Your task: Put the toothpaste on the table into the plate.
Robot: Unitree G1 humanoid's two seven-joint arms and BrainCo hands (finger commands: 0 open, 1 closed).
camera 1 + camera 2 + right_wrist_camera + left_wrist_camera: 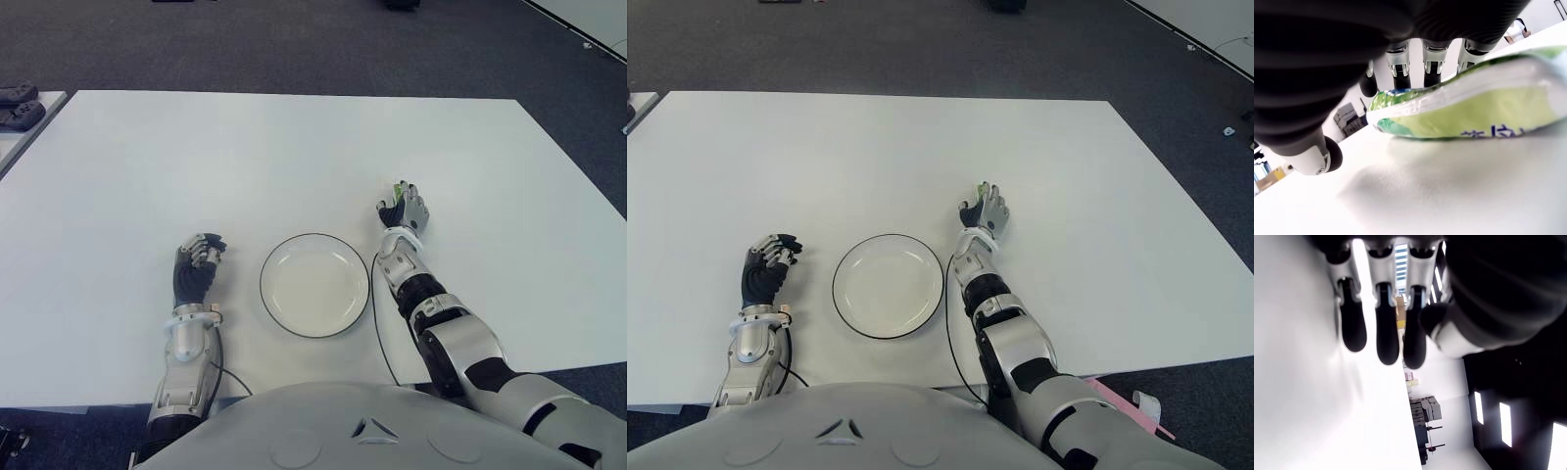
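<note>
Toothpaste [1469, 105] lies under the right hand [404, 209], right of the plate [284, 250]; fingers [1432, 66] curl over it, thumb apart, not yet clamped.

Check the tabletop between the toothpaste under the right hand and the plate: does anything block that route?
Nothing visible does. The toothpaste lies on the table under the right hand, with only bare tabletop between it and the plate. The left hand shows on the plate's far side.
</note>
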